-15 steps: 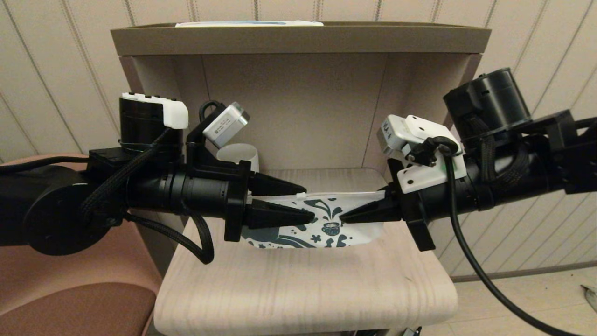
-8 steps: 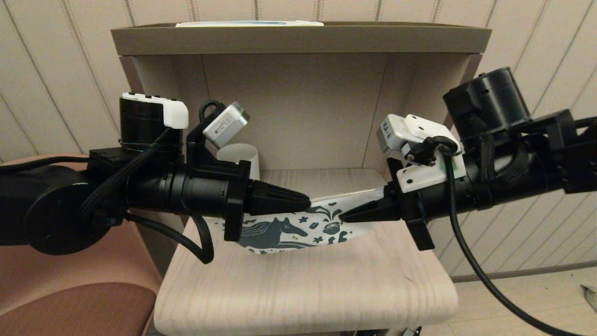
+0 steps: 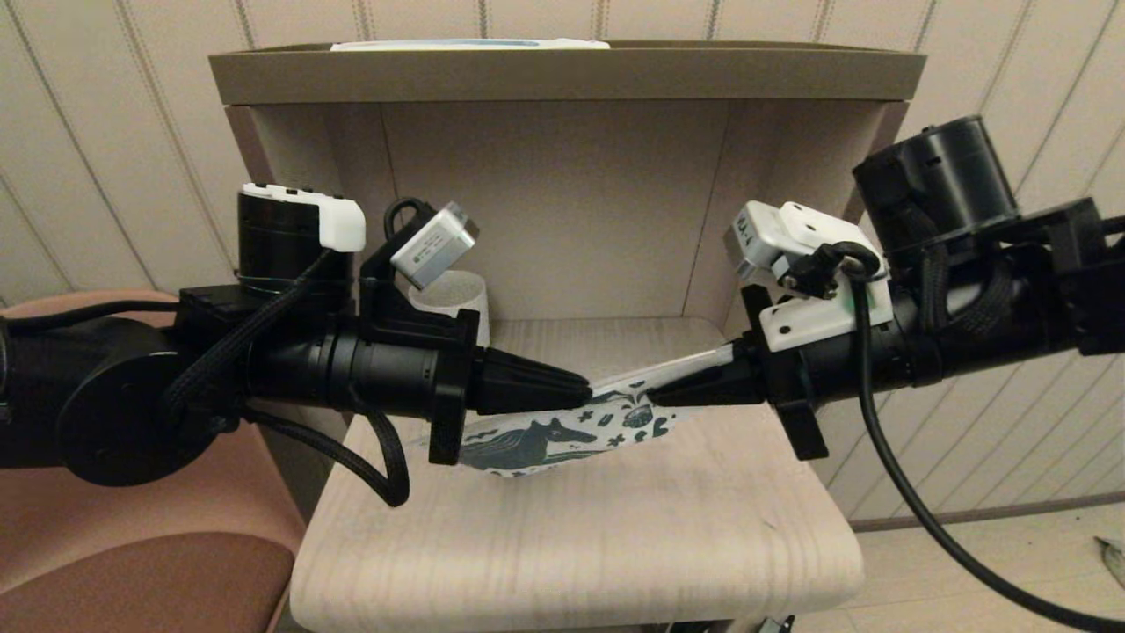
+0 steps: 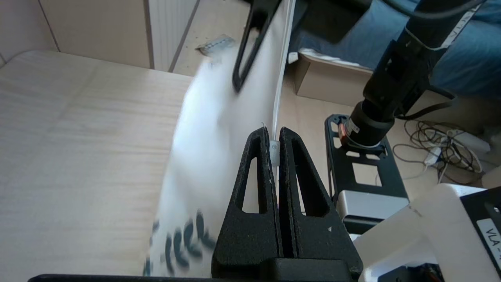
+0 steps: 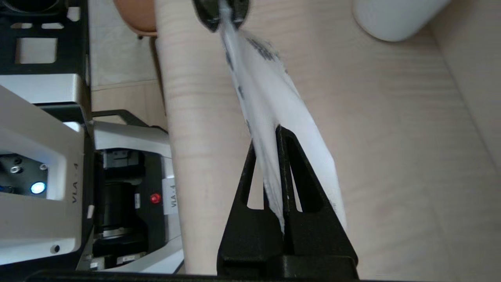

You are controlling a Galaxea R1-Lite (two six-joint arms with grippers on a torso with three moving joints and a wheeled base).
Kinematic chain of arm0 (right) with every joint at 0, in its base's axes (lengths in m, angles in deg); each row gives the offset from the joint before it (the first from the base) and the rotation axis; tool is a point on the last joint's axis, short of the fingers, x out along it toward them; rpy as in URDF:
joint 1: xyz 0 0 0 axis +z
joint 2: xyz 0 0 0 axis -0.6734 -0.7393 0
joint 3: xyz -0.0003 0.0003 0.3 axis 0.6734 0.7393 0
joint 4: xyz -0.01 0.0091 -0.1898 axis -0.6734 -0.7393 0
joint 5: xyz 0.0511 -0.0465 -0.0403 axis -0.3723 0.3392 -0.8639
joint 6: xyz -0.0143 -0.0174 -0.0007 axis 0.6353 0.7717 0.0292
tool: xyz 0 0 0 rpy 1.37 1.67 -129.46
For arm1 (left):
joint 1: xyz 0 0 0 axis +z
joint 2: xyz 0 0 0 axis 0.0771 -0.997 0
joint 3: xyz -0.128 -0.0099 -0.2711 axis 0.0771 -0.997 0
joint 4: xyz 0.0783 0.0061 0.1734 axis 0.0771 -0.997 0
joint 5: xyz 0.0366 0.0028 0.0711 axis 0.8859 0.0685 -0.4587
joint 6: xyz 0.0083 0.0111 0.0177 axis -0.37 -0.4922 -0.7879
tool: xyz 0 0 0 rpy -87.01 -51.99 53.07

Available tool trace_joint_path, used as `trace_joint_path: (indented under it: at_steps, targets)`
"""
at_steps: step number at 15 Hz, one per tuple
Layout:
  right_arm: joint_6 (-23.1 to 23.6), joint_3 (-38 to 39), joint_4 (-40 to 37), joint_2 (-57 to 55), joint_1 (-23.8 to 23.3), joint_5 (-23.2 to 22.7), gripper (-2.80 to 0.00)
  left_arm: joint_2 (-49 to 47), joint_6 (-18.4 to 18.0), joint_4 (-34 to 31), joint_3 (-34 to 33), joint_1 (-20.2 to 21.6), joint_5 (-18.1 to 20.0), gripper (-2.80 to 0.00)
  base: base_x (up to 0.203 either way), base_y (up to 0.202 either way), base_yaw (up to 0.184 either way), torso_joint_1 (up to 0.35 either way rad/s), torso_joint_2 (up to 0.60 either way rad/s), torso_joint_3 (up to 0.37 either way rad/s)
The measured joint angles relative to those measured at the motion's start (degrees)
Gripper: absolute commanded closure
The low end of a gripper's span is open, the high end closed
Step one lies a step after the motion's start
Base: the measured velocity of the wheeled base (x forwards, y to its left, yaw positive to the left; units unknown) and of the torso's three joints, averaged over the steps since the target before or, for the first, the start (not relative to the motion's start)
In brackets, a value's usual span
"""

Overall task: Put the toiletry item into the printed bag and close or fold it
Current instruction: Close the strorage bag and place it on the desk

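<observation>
A white label (image 5: 169, 196) reading "VLA-4" sits beside the red button (image 5: 155, 198) on the robot's base. The silver housing (image 5: 43, 184) beside that button carries the same "VLA-4" lettering.

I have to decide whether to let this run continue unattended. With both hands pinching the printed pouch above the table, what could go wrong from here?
1. The left hand and right hand each pinch only the top edge of the printed bag; it could slip free.
2. The toiletry item isn't visible, so whether it is inside cannot be told; the bag hangs tilted, and anything inside might slide out.
3. The white mug stands close behind the left arm and could be knocked.
</observation>
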Motion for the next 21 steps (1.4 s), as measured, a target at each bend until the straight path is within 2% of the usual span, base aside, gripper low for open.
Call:
trace_joint_path:
  at_steps: [6,11,21]
  targets:
    - [0.02,-0.33,-0.03,2.12,-3.39,-1.4,0.0,-0.18,-0.06,0.0,-0.28,0.04,-0.06,0.0,0.0,0.0,0.0,0.0,0.0,0.0]
    - [0.02,-0.8,-0.34,4.13,-8.32,-4.39,0.0,-0.41,-0.14,0.0,-0.3,0.22,-0.09,0.0,0.0,0.0,0.0,0.0,0.0,0.0]
    - [0.11,3.46,-0.3,8.59,-16.2,-8.36,0.0,-0.52,-0.15,0.02,0.22,3.82,0.22,0.0,0.0,0.0,0.0,0.0,0.0,0.0]
